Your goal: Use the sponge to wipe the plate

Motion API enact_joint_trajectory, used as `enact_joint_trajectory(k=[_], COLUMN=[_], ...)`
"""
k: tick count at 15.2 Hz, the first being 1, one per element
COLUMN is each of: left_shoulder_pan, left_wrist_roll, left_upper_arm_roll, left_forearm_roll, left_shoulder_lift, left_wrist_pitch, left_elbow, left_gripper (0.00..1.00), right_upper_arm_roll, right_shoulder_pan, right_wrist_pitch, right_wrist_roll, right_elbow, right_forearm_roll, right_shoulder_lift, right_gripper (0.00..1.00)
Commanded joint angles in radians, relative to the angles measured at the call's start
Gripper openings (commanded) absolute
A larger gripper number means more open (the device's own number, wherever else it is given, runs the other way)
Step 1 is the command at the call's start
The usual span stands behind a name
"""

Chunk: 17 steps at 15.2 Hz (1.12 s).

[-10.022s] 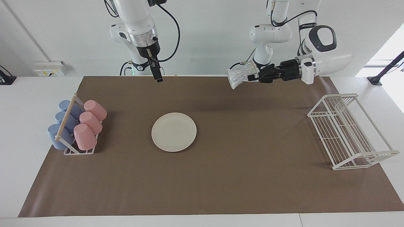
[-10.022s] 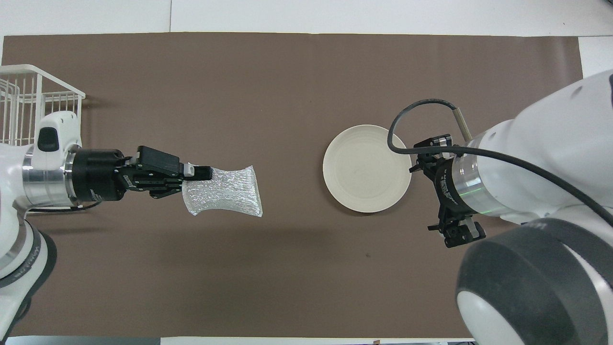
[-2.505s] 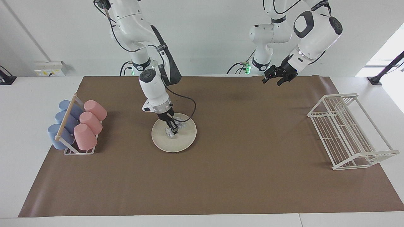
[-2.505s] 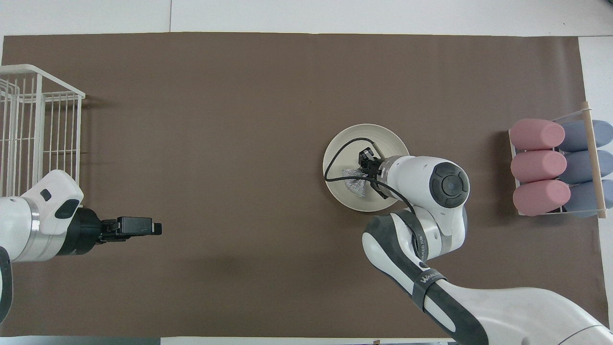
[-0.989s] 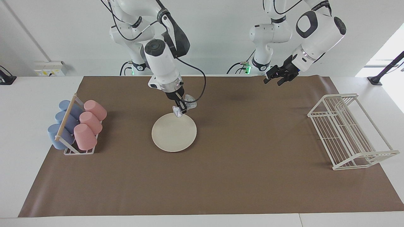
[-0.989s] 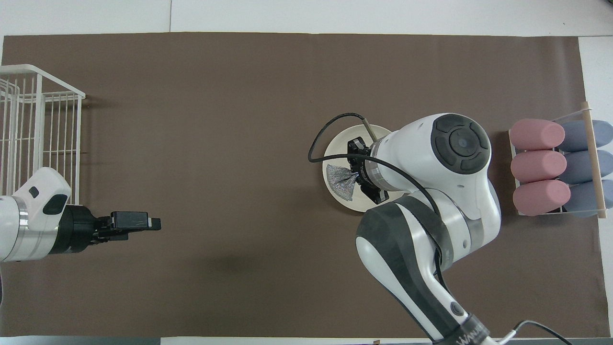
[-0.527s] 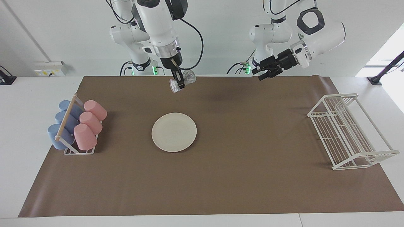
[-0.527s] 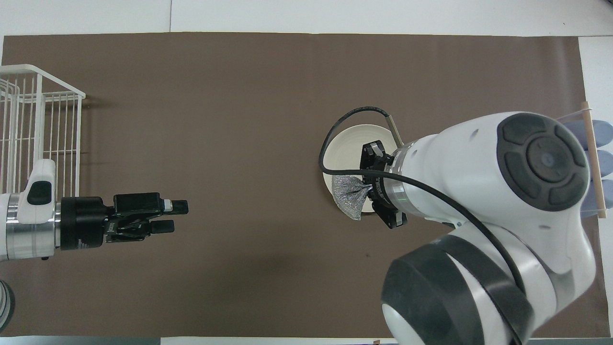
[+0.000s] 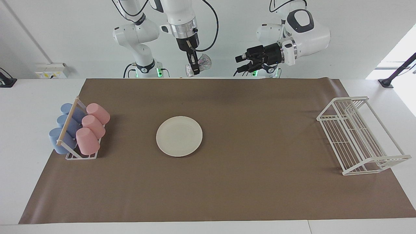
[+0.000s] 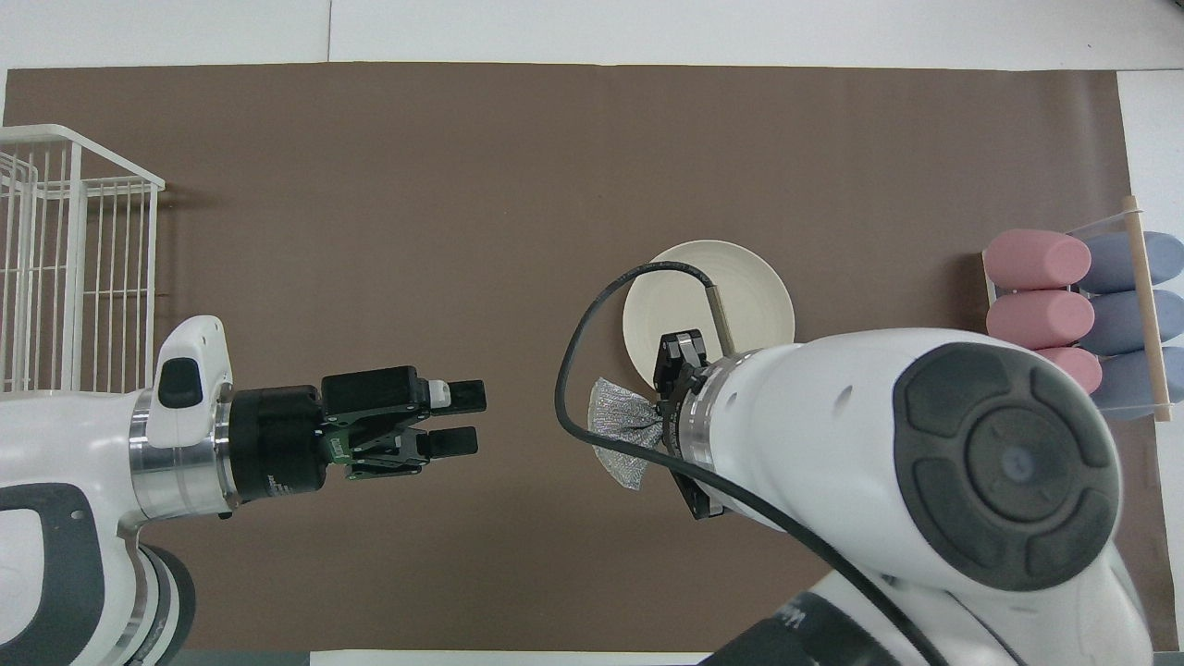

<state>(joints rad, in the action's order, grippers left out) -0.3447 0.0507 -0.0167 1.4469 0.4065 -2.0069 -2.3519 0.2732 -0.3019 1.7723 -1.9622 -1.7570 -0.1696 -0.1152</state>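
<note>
The plate (image 9: 179,136) lies bare and flat at the centre of the facing view, on the brown mat (image 9: 227,195) that covers the worktop (image 9: 19,107), with nothing over it. At mid-left of that view a rack of pink and blue cups (image 9: 79,130) sits level with it, and at mid-right a white wire rack (image 9: 357,136), both well apart from the plate.

Farther up, at the top centre of the frame, the right gripper (image 9: 194,71) hangs high with its jaws pressed together on the sponge (image 9: 203,61), which is pinched around its middle so that it sticks out on both sides of them.

Just beside it in the frame, the left gripper (image 9: 240,63) points sideways toward the sponge, jaws spread and empty, probably ready to take it.
</note>
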Motion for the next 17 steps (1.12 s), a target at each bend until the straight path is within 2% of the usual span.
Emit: enact_joint_trajectory(k=[1,4,6,10,11,12,15,17], left_shoulder_pan=[-0.083,-0.221,-0.261,-0.298,-0.301,-0.304,-0.309,-0.31], left_wrist_roll=[-0.017,-0.041,-0.043,-0.043,-0.042,-0.04,-0.026,0.017], left_upper_arm_roll=[-0.002,-0.016,-0.017,-0.032,-0.035,-0.037,-0.054,-0.062], left_forearm_roll=[0.049,0.084,0.09,0.09,0.09,0.09,0.092,0.09], left_shoulder_lift=[0.011,0.008,0.0,-0.005,-0.008,-0.017,-0.026,-0.026], left_wrist_pitch=[-0.08,-0.248,-0.317,-0.378,-0.404,-0.418,-0.449,-0.466], left_elbow=[-0.01,-0.009,-0.006,0.003,0.003,0.008,0.025,0.025], left_gripper=[1.0,1.0,1.0,1.0,0.86,0.59,0.0,0.0], right_upper_arm_roll=[0.004,0.005,0.006,0.005,0.004,0.004,0.004,0.004], right_shoulder_pan=[-0.005,-0.005,-0.006,-0.005,-0.003,-0.003,0.0,0.001], right_wrist_pitch=[-0.014,-0.016,-0.017,-0.016,-0.017,-0.017,-0.017,-0.017], right_wrist_roll=[-0.006,-0.006,-0.006,-0.003,0.0,0.002,0.014,0.016], right_elbow=[0.016,0.014,0.014,0.014,0.014,0.014,0.014,0.014], right_forearm_roll=[0.016,0.016,0.016,0.016,0.016,0.016,0.016,0.016], right_shoulder_lift=[0.005,0.005,0.005,0.005,0.005,0.005,0.005,0.005], right_gripper=[0.0,0.0,0.0,0.0,0.0,0.0,0.0,0.0])
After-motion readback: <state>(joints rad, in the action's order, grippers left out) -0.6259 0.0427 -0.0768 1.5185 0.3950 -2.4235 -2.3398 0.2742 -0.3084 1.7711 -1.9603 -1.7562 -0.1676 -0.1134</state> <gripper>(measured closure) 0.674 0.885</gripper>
